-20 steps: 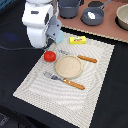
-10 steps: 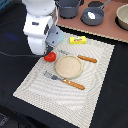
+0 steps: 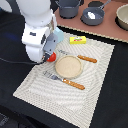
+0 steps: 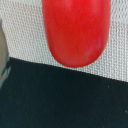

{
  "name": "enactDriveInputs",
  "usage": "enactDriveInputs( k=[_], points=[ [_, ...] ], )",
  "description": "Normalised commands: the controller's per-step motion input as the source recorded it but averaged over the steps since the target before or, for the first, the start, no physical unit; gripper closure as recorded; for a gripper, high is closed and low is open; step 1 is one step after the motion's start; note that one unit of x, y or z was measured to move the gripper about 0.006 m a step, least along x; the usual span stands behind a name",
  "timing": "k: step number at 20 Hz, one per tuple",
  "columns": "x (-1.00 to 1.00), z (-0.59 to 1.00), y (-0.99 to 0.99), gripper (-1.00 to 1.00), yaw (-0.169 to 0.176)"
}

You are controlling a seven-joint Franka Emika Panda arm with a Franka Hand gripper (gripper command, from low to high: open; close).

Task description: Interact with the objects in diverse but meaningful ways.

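The red tomato lies on the woven placemat, left of the beige plate, and is partly hidden by my arm. It fills the upper middle of the wrist view, very close. My gripper hangs right over it. One of its fingers shows at the wrist view's left edge, but I cannot tell whether they touch the tomato. The pale blue cup peeks out behind the arm. The flat yellow packet lies at the mat's far edge. The dark grey frying pan stands behind it with the small white piece inside.
The round beige plate sits mid-mat, with the knife beyond it and the fork in front. A dark pot and a bowl stand at the back. Black table borders the mat.
My arm has come down onto the tomato, which it now partly covers. Nothing else has moved.
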Motion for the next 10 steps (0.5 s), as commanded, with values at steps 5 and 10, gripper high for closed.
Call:
enactDriveInputs(
  k=[5, 10],
  points=[
    [0.24, -0.16, 0.0, -1.0, -0.014],
    [0.27, -0.15, 0.0, -1.0, -0.017]
  ],
)
